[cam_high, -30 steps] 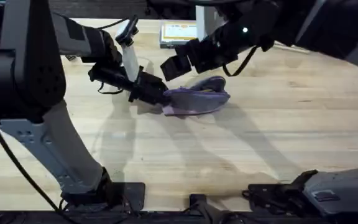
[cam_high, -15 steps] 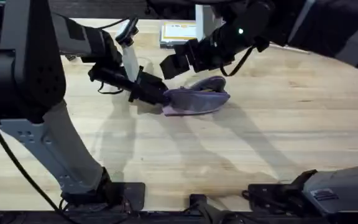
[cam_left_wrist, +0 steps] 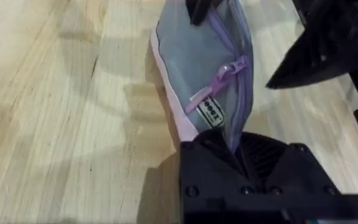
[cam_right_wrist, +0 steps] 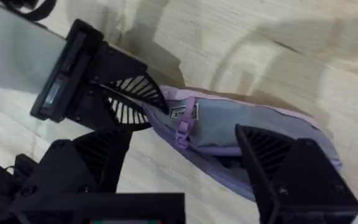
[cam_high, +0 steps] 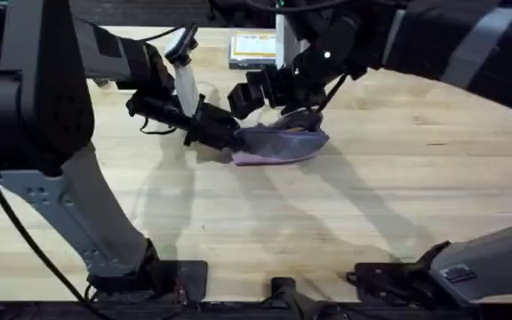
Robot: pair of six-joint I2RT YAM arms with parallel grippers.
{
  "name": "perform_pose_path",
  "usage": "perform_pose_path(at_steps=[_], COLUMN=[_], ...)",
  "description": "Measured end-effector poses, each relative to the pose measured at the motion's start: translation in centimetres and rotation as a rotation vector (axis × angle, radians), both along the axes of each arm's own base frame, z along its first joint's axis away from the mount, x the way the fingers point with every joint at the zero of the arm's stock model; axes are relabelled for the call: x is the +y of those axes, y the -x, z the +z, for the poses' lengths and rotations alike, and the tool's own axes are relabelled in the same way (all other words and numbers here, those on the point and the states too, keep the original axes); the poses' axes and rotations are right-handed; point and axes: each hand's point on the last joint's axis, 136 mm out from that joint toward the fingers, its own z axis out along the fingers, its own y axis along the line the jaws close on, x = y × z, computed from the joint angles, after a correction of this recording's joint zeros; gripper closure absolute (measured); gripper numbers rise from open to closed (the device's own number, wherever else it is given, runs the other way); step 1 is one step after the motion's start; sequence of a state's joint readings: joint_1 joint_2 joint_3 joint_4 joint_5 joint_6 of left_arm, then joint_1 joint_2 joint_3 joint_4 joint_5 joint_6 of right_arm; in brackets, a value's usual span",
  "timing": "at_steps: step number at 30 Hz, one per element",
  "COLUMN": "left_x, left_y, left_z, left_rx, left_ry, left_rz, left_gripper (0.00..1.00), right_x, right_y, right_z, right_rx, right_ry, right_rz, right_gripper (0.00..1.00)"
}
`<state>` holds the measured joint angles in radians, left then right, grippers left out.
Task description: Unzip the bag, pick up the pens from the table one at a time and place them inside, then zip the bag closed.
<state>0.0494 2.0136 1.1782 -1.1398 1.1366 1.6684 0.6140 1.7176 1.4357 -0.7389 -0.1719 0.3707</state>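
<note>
Your left gripper [cam_high: 225, 135] clamped on bag [cam_high: 281, 142] at its near end, fabric pinched between fingers. Bag lies on table [cam_high: 398, 187], zipper pull [cam_left_wrist: 229, 70] just beyond clamp. Your right gripper [cam_right_wrist: 185, 162] hangs over bag with fingers spread wide; one fingertip [cam_right_wrist: 253, 140] seems to touch fabric, contact unclear.

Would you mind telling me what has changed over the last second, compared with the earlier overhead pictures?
The right gripper has swung in from above and behind the bag, coming down closer over its top, fingers open astride the bag. It has not taken hold of anything. The left gripper stayed shut on the bag's end, the bag kept its place on the table, and the clear box behind did not move.
</note>
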Motion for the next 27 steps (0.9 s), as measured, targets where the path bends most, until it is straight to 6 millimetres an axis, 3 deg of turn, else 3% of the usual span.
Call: perform_pose_path(at_steps=[10,14,19,27], left_x=[0.0,0.0,0.0,0.0], left_y=[0.0,0.0,0.0,0.0], left_z=[0.0,0.0,-0.1,-0.1], left_rx=[0.0,0.0,0.0,0.001], left_ry=[0.0,-0.002,-0.004,-0.004], left_rz=[0.0,-0.001,-0.002,-0.002], left_gripper=[0.958,0.958,0.958,0.958], right_x=[-0.3,-0.5,-0.3,0.1], right_y=[0.5,0.7,0.8,0.9], right_z=[-1.2,-2.6,-2.9,-2.7], right_rx=[0.056,0.094,0.107,0.117], right_ry=[0.025,0.051,0.048,0.023], right_rz=[-0.027,-0.028,-0.027,-0.022], right_gripper=[0.04,0.139,0.255,0.603])
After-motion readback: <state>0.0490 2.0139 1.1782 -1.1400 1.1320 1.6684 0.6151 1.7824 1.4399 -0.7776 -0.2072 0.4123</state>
